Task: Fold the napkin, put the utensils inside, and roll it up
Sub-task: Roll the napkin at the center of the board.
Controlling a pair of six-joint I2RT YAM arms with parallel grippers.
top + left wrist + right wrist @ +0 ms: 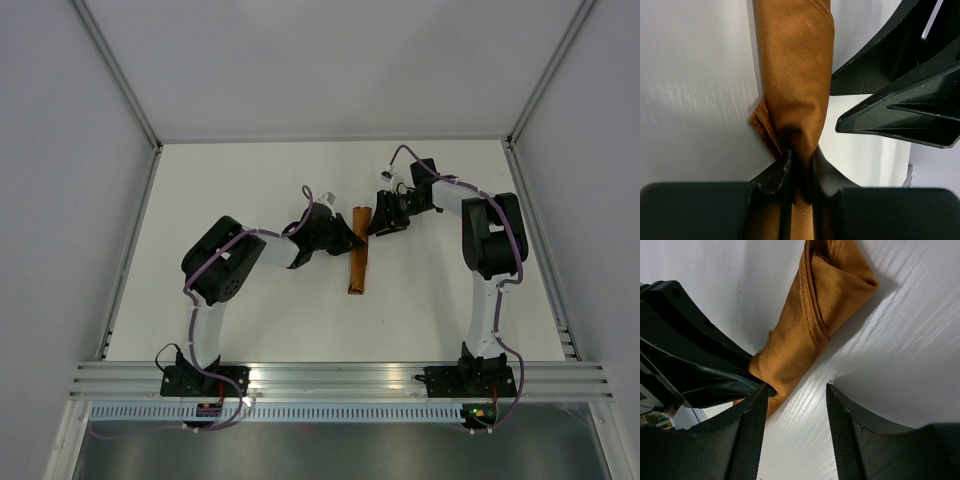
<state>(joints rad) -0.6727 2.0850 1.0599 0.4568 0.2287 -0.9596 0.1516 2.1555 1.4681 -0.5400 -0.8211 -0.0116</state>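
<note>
While rolled rust-orange cloth napkin lies on white counter, left claw clamped on it, right claw spread apart

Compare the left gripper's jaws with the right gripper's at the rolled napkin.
The left gripper has its jaws pinched shut on the rolled rust-orange cloth napkin; the right gripper has its jaws spread, gripping nothing. The left meets the roll from its left side, the right from its right, nearer the far end. Both are black, low by the roll.
</note>
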